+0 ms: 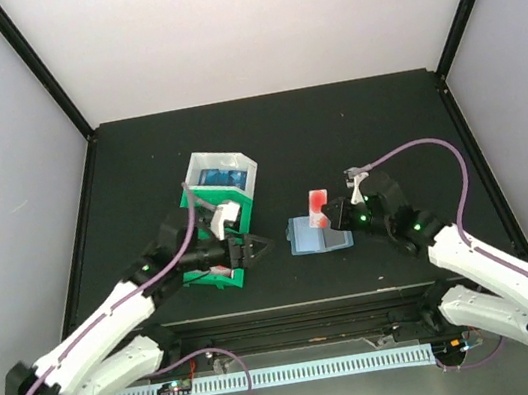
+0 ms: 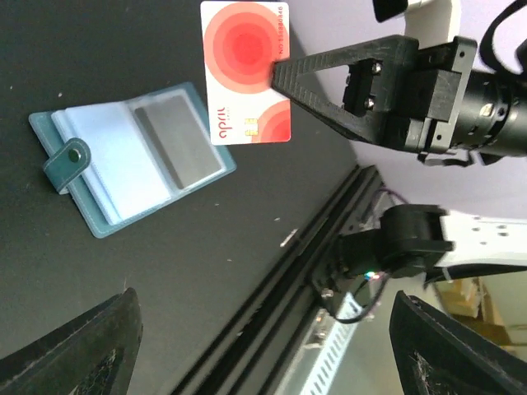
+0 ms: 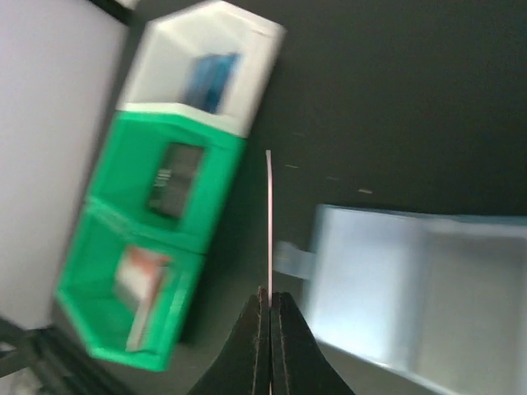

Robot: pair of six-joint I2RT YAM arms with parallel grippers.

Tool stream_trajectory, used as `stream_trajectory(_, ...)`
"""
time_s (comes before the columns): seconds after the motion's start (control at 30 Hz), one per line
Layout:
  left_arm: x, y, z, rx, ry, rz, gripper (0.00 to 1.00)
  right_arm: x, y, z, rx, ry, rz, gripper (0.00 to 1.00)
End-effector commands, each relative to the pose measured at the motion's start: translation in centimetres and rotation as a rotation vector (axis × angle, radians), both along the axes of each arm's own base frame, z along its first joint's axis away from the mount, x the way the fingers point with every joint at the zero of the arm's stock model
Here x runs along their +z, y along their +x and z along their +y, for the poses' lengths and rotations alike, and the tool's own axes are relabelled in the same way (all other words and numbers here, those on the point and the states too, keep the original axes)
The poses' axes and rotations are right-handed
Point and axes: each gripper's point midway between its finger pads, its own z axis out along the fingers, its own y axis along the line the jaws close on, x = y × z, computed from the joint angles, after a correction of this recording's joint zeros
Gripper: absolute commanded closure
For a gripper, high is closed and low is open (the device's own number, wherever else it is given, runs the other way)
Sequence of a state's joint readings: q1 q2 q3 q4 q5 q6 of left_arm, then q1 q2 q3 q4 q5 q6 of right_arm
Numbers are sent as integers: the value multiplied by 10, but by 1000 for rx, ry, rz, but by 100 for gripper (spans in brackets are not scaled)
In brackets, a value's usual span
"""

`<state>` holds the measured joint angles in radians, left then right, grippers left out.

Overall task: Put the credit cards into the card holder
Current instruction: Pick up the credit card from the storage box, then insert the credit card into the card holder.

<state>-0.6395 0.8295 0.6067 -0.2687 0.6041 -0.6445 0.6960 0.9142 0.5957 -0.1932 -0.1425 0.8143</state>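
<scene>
Red-and-white card [image 2: 245,74] | pinched in right hand [image 3: 269,306] | in the air above open card holder [image 2: 123,164]

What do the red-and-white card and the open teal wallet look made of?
The card: probably stiff plastic, smooth printed face; edge-on it is thin and straight. The wallet: cover looks like matte teal vinyl or faux leather, with a shiny metal-looking snap; the sleeves seem clear soft plastic.

White bin [image 3: 158,76] abutting two green bins [image 3: 125,169] (one row) on black table [image 3: 395,99].
</scene>
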Motion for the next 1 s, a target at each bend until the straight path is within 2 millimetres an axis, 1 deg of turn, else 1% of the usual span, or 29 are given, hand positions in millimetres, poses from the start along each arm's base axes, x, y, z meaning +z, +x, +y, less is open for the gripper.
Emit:
stream_trajectory(0.0, -5, 25, -29, -5, 38, -104, 16, -40, 12, -25, 3, -108, 77, 99)
stream_trajectory(0.03, -9, 30, -35, -6, 58, -116, 16, -49, 15, -30, 3, -121, 101, 99)
stream_trajectory(0.1, -19, 37, -47, -11, 93, -128, 20, -65, 19, -37, -3, -128, 146, 99)
stream_trajectory(0.17, -28, 47, -58, -11, 112, -119, 22, -76, 24, -40, -1, -120, 173, 99)
stream_trajectory(0.2, -28, 54, -64, -4, 120, -117, 24, -81, 26, -40, 1, -111, 185, 99)
stream_trajectory(0.3, -48, 72, -82, -6, 174, -64, 34, -83, 30, -31, 39, -74, 193, 99)
stream_trajectory(0.4, -69, 82, -95, -7, 235, -12, 44, -89, 36, -32, 32, -76, 202, 99)
stream_trajectory(0.47, -82, 88, -97, 7, 274, 8, 47, -94, 37, -36, 18, -63, 218, 99)
stream_trajectory(0.53, -96, 92, -97, 31, 315, 21, 48, -98, 35, -37, 18, -39, 226, 99)
stream_trajectory(0.57, -101, 92, -98, 36, 331, 27, 48, -100, 34, -38, 16, -40, 229, 99)
stream_trajectory(0.63, -111, 90, -101, 42, 366, 28, 43, -104, 31, -40, 15, -40, 238, 99)
stream_trajectory(0.7, -125, 88, -102, 46, 404, 35, 43, -107, 29, -39, 25, -27, 248, 99)
stream_trajectory(0.8, -139, 87, -99, 52, 438, 48, 44, -111, 27, -38, 34, -23, 261, 99)
stream_trajectory(0.87, -145, 87, -96, 62, 458, 50, 45, -117, 25, -39, 17, -12, 284, 99)
stream_trajectory(0.93, -150, 89, -93, 79, 483, 47, 47, -122, 22, -39, 2, 12, 301, 99)
stream_trajectory(0.97, -152, 91, -91, 88, 497, 45, 51, -124, 22, -39, -4, 20, 304, 99)
